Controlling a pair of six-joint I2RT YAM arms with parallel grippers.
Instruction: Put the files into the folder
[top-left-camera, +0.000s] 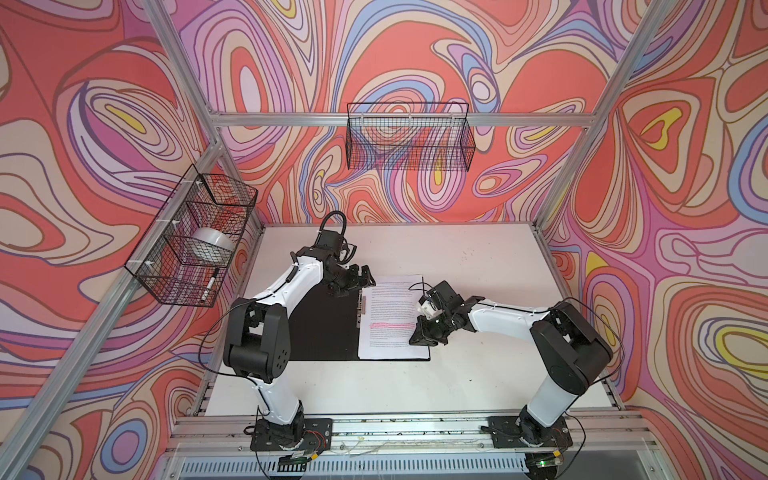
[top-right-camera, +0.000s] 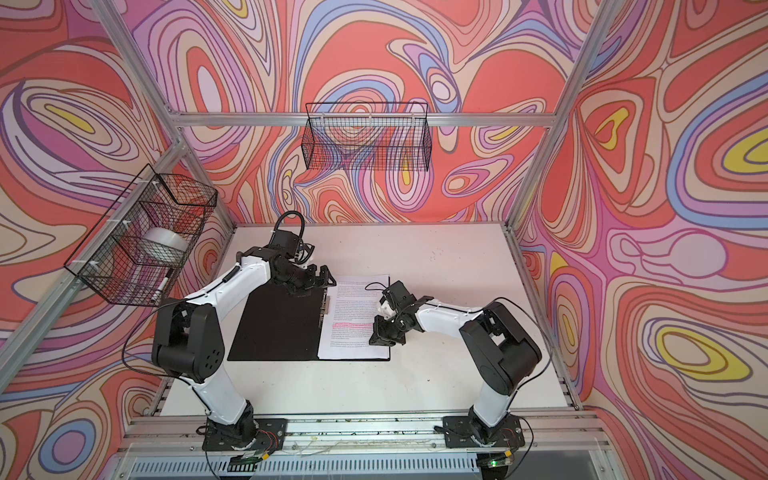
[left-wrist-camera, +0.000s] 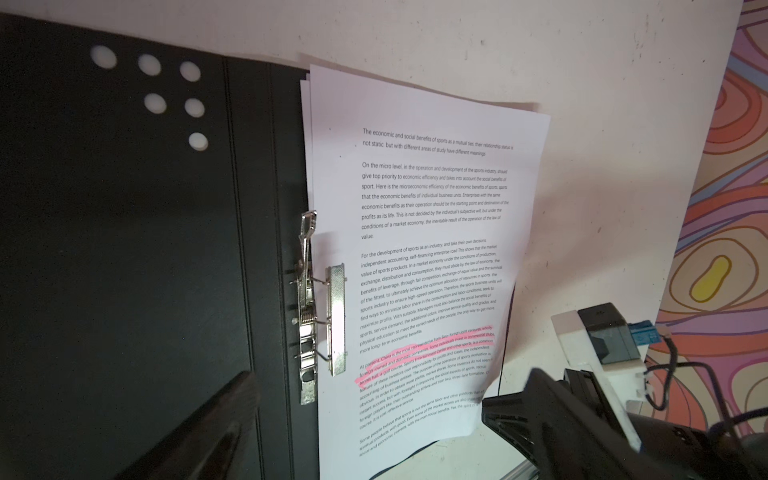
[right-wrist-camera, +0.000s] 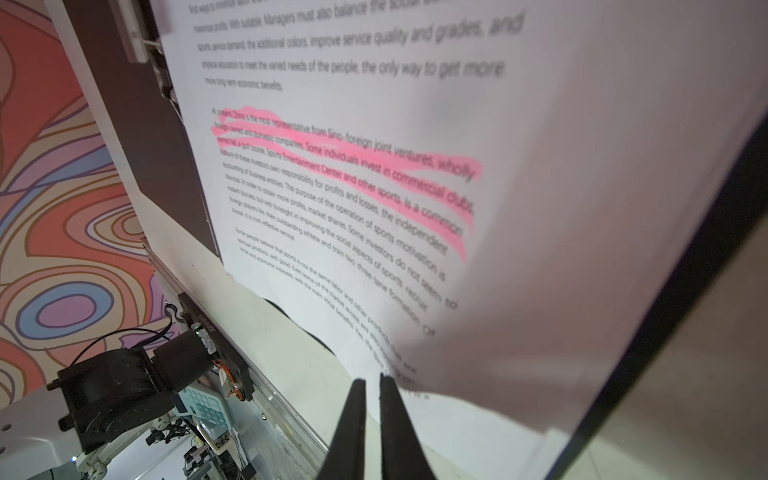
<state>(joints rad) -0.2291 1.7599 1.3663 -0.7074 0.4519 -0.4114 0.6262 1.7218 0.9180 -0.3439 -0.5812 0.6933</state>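
Note:
The folder (top-left-camera: 324, 328) (top-right-camera: 278, 328) (left-wrist-camera: 124, 249) lies open on the table, black inside up. Its metal spine clip (top-left-camera: 360, 305) (left-wrist-camera: 307, 311) stands along the left edge of the files (top-left-camera: 390, 316) (top-right-camera: 353, 324) (left-wrist-camera: 415, 208) (right-wrist-camera: 374, 124), white printed sheets with pink highlighted lines on the folder's right half. My left gripper (top-left-camera: 365, 279) (top-right-camera: 326, 277) hovers open over the far end of the spine, holding nothing. My right gripper (top-left-camera: 414, 337) (top-right-camera: 372, 338) (right-wrist-camera: 372, 380) is shut at the files' right edge, which curls up there. Whether a sheet is pinched does not show.
A wire basket (top-left-camera: 191, 249) on the left wall holds a tape roll (top-left-camera: 212, 245) and a marker. Another wire basket (top-left-camera: 409, 137) hangs on the back rail. Aluminium posts frame the table, and the arms' base rail (top-left-camera: 395, 428) runs along the front edge.

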